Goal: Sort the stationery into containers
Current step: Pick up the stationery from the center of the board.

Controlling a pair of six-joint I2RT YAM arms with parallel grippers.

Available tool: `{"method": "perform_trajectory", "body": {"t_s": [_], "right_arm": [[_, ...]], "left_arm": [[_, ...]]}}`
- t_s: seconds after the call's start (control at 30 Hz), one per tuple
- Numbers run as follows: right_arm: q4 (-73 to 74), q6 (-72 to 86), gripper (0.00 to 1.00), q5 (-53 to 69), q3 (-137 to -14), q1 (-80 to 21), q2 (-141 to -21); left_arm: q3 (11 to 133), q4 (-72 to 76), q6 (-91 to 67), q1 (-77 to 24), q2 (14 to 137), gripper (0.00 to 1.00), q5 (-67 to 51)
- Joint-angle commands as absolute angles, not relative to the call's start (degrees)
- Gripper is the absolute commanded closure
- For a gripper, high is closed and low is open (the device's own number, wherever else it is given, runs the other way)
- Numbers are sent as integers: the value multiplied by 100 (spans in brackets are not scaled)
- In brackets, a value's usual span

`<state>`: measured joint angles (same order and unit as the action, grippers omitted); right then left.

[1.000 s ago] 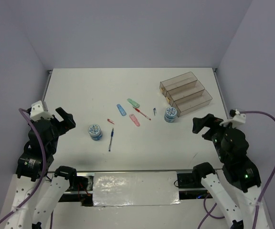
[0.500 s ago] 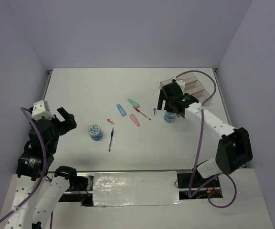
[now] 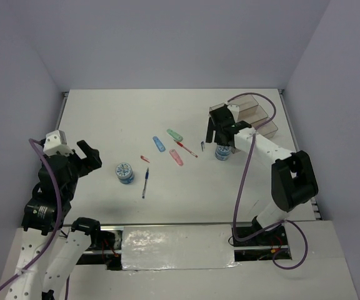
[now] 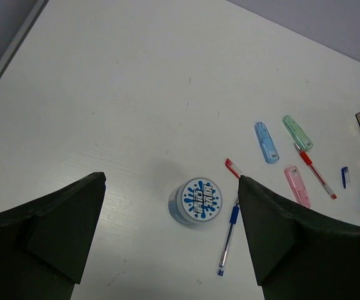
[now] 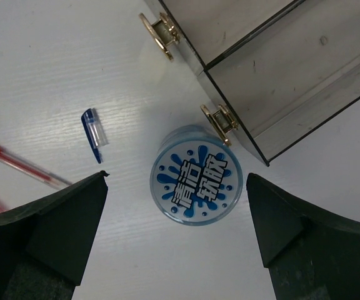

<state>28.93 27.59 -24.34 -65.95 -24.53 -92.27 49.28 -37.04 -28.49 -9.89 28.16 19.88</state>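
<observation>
Right gripper full open, empty, over upright gel tub; bins just beside at 1 o'clock, bare table toward 6.

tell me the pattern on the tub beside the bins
White top with blue splashes and lettering on the tub; clearest in the right wrist view.

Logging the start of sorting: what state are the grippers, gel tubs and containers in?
Containers: open-topped, nothing visible inside.
Left gripper: open, empty.
Right gripper: open, empty, above right gel tub.
Right gel tub: standing upright beside containers.
Left gel tub: standing upright, untouched.
</observation>
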Motion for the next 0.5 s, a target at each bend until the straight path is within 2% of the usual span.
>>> {"method": "perform_trajectory", "body": {"t_s": [0.0,0.47], "right_arm": [[2549,2681,0,-2408,-6539,-2364,-9272],[2171,2716,0,-2215,-6030,-2171,-9343]], "left_arm": [[4931,-3375,-2707,-993,2848,1,1854],[4922,-3358,-2707,-993,2892,1,1811]]}}
